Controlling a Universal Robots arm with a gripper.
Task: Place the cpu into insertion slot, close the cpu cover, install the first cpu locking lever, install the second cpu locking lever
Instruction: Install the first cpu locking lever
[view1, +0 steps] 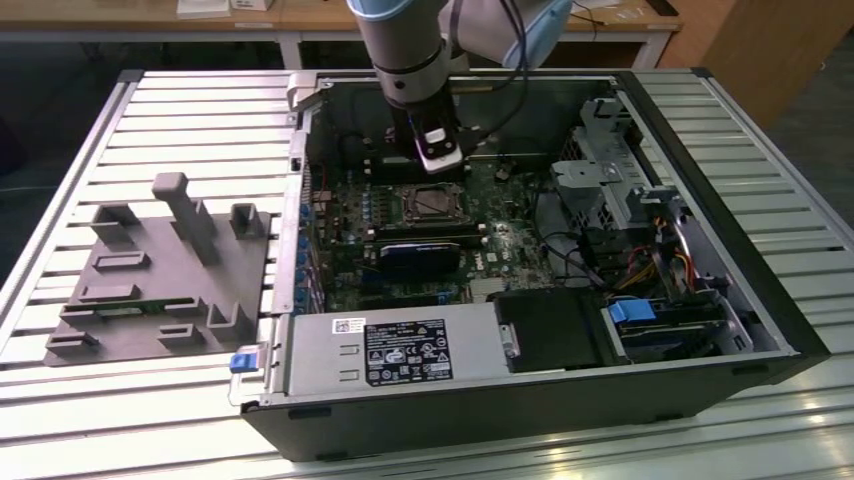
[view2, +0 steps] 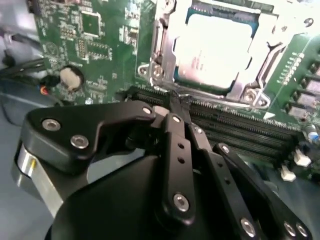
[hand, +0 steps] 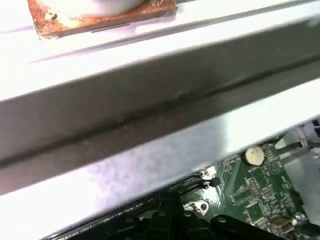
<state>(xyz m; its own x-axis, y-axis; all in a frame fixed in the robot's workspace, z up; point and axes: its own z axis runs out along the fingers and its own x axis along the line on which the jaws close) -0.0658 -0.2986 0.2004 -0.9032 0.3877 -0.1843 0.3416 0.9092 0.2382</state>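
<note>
In the second wrist view the cpu (view2: 217, 47) lies flat in the insertion slot (view2: 250, 92), its pale metal top showing through the window of the silver cpu cover (view2: 166, 50), which lies down around it. My gripper (view2: 178, 102) has its black fingers drawn together, tips at the socket's edge beside a thin metal lever end (view2: 172, 94); I cannot tell if they hold it. In the exterior view the gripper (view1: 445, 168) hangs inside the open computer case, just behind the insertion slot (view1: 431, 203).
Long black memory slots (view2: 235, 125) run beside the socket. A coin battery (view2: 70, 77) sits on the green board. The case holds a power supply (view1: 400, 350), a drive cage (view1: 627, 190) and cables. A grey fixture (view1: 160, 270) lies on the slatted table at the exterior view's left.
</note>
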